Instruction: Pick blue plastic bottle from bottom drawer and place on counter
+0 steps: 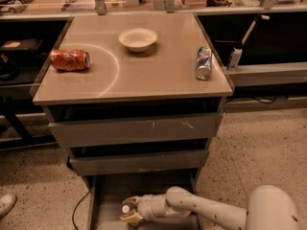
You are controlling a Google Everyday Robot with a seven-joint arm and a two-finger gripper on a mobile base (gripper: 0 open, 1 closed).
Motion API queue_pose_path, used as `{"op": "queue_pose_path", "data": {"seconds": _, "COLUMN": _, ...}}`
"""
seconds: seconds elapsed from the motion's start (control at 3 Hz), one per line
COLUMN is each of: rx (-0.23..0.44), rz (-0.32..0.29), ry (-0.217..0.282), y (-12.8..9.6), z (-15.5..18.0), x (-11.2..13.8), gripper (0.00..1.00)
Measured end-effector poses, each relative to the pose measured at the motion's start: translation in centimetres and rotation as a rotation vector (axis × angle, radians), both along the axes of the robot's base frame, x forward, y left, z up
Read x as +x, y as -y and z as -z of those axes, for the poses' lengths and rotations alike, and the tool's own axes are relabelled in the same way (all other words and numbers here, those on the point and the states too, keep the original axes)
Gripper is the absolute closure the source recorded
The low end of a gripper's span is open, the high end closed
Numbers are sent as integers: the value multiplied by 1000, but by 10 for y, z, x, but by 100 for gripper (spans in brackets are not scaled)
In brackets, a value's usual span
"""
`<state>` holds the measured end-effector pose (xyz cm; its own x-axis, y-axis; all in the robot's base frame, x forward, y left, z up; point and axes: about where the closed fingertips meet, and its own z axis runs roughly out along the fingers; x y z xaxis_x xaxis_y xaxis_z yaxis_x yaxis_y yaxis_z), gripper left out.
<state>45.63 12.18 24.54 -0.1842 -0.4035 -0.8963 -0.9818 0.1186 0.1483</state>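
Note:
The bottom drawer point(108, 195) is pulled open at the foot of the grey cabinet. My gripper point(128, 212) reaches into it from the right, low in the drawer. Its pale fingers stand on either side of the white cap of the blue plastic bottle point(125, 209); only the cap shows and the bottle's body is hidden. The counter point(158, 71) is the glossy beige cabinet top with a faint white arc mark.
On the counter lie a red soda can point(70, 60) on its side at the left, a white bowl point(137, 39) at the back middle, and a blue-silver can point(203, 63) at the right edge. Two upper drawers point(136, 128) are nearly shut. A shoe point(5, 204) shows at lower left.

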Motion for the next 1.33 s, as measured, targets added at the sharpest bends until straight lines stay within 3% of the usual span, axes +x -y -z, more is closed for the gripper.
{"op": "queue_pose_path", "data": {"seconds": 0.33, "rx": 0, "rz": 0, "ry": 0, "y": 0, "z": 0, "x": 0, "gripper": 98}}
{"op": "queue_pose_path", "data": {"seconds": 0.67, "rx": 42, "rz": 39, "ry": -48, "y": 2, "z": -25, "x": -8, "gripper": 100}}
{"op": "queue_pose_path", "data": {"seconds": 1.0, "rx": 54, "rz": 111, "ry": -101, "y": 19, "z": -55, "x": -17, "gripper": 100}}
{"op": "queue_pose_path", "data": {"seconds": 1.33, "rx": 65, "rz": 167, "ry": -125, "y": 29, "z": -108, "x": -24, "gripper": 100}}
